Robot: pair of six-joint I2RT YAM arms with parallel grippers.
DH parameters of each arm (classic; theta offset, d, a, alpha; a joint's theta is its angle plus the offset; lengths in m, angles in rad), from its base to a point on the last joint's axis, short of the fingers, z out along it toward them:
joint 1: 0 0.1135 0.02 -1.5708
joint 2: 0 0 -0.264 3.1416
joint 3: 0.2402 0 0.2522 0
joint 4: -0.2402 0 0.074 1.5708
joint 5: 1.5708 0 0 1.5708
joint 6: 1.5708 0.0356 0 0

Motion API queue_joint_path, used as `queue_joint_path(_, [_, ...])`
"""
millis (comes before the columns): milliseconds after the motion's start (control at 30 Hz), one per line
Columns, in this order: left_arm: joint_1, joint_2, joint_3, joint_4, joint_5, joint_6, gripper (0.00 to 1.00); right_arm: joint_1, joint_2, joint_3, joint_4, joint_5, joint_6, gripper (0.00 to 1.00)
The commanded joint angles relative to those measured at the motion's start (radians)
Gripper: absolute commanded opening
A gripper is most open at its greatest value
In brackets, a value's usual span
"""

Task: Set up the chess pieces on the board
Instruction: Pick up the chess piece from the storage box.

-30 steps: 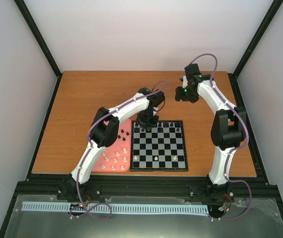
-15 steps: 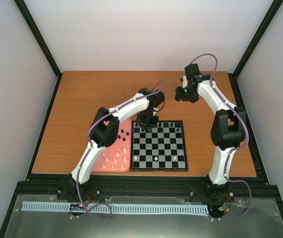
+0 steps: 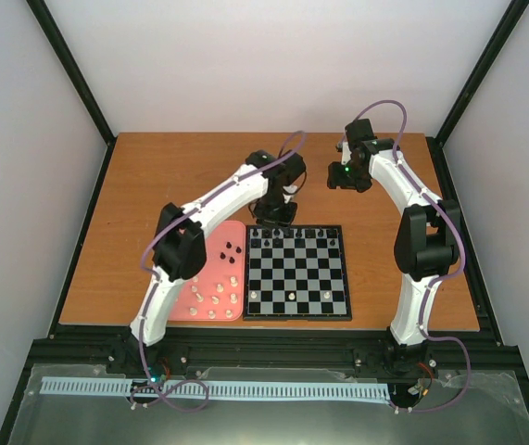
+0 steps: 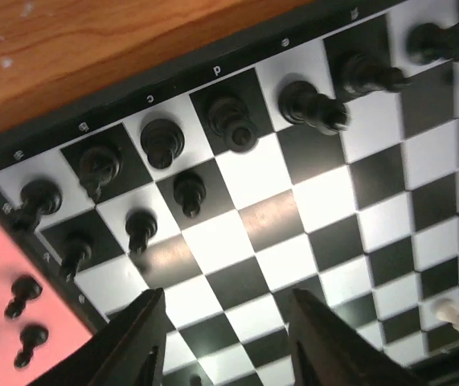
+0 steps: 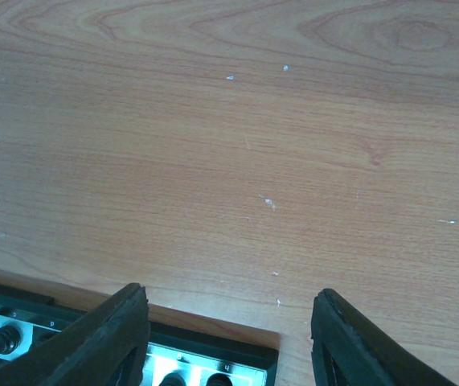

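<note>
The chequered board point(image 3: 297, 272) lies at the middle of the table's near edge. Several black chess pieces point(image 4: 229, 125) stand in its far rows, and three cream-white pieces point(image 3: 290, 295) stand in its near row. My left gripper point(image 3: 274, 214) hovers over the board's far left corner, open and empty; its fingers point(image 4: 137, 342) frame bare squares in the left wrist view. My right gripper point(image 3: 340, 176) is open and empty, held above the bare table beyond the board's far edge point(image 5: 213, 342).
A pink tray point(image 3: 210, 278) left of the board holds several cream-white pieces point(image 3: 218, 295) and a few black ones point(image 3: 229, 248), also seen in the left wrist view point(image 4: 20, 322). Wooden table point(image 3: 171, 185) extends behind; black frame posts stand at its corners.
My left arm has risen over the board's far left corner, its elbow swinging left. The right arm has not moved.
</note>
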Motion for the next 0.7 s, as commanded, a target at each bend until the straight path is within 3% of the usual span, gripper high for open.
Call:
queue_joint_path(0, [0.009, -0.134, 0.035, -0.026, -0.026, -0.022, 0.51, -0.009, -0.046, -0.013, 0.003, 0.005, -0.009, 0.56])
queue_joint_path(67, [0.042, -0.18, -0.015, -0.01, -0.046, -0.033, 0.58, -0.009, -0.048, -0.012, 0.003, 0.004, -0.009, 0.56])
queue_joint_path(233, [0.151, -0.272, -0.209, 0.054, -0.096, -0.032, 0.58, -0.01, -0.046, -0.005, 0.002, -0.003, -0.007, 0.56])
queue_joint_path(500, [0.237, -0.281, -0.426, 0.163, -0.081, -0.025, 0.53, -0.009, -0.043, -0.007, 0.003, -0.002, -0.006, 0.56])
queue_joint_path(667, [0.27, -0.274, -0.487, 0.192, -0.064, -0.03, 0.48, -0.009, -0.043, -0.01, 0.002, 0.001, -0.009, 0.56])
